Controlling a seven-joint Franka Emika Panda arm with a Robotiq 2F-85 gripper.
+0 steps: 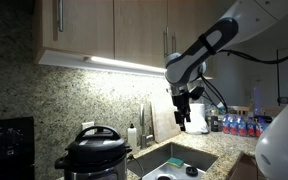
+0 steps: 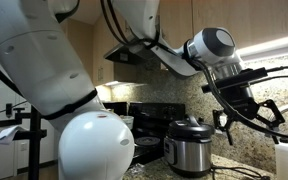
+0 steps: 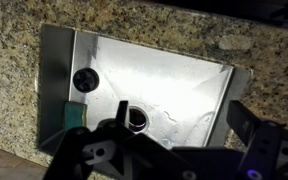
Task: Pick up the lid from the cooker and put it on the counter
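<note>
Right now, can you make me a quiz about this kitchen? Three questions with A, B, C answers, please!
1. Where is the round black domed lid?
A. on the squat shiny steel pressure cooker
B. on the black stove
C. on the floor

2. What colour is the cooker's body?
A. red
B. shiny silver
C. green

3. What is the robot's claw doing?
A. shut on the lid
B. shut on a bottle
C. open and empty

Answers:
1 A: in both exterior views the lid sits on top of the cooker.
2 B: its side gleams like steel between the black rim and the black base.
3 C: the claw's fingers are spread apart with nothing between them, and it hangs over the steel sink, away from the cooker.
</note>
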